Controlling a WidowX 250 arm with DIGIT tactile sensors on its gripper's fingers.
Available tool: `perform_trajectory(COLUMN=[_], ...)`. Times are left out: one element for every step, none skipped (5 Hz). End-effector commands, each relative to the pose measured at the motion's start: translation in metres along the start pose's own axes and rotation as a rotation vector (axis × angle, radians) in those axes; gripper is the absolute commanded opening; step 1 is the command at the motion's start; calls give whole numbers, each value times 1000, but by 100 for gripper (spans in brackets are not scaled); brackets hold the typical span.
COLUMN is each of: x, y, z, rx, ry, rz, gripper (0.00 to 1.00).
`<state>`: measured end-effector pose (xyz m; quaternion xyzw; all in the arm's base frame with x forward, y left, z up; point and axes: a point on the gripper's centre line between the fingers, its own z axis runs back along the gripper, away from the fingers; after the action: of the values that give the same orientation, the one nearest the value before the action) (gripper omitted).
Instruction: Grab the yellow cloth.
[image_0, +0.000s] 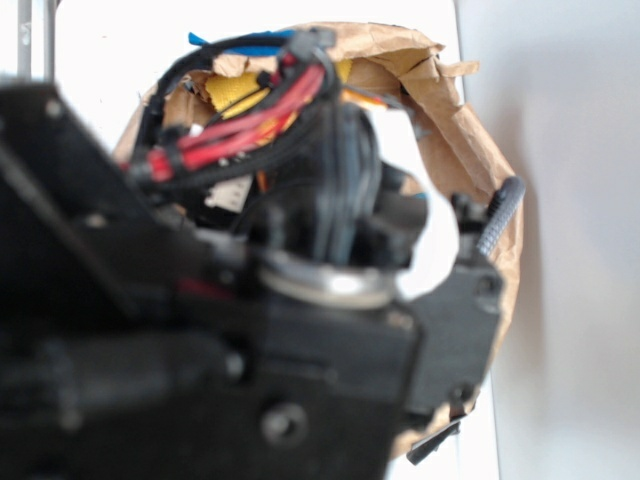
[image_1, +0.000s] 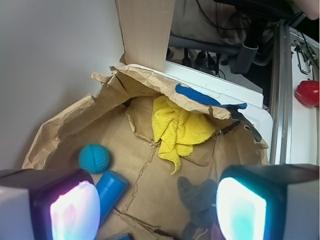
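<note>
The yellow cloth (image_1: 179, 129) lies crumpled against the far wall of a brown paper-lined bin (image_1: 65, 125), one corner trailing toward me. In the exterior view only a sliver of the yellow cloth (image_0: 235, 90) shows behind the arm. My gripper (image_1: 157, 210) hangs above the bin floor, well short of the cloth. Its fingers (image_1: 75, 210) stand wide apart, open, with nothing between them but bare paper.
A teal ball (image_1: 94, 158) and a blue cylinder (image_1: 110, 190) lie at the left of the bin floor. A grey plush mouse (image_1: 200, 197) lies beside the right finger. Blue tape (image_1: 197, 95) marks the far torn rim. The arm's body (image_0: 200, 330) fills most of the exterior view.
</note>
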<state>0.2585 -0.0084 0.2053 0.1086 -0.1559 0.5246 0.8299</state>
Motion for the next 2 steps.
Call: perform_trajectory(x=[2, 6], y=[7, 8], z=[11, -10], rx=[-38, -5], ry=[-15, 72], rz=[15, 13], gripper=[100, 100])
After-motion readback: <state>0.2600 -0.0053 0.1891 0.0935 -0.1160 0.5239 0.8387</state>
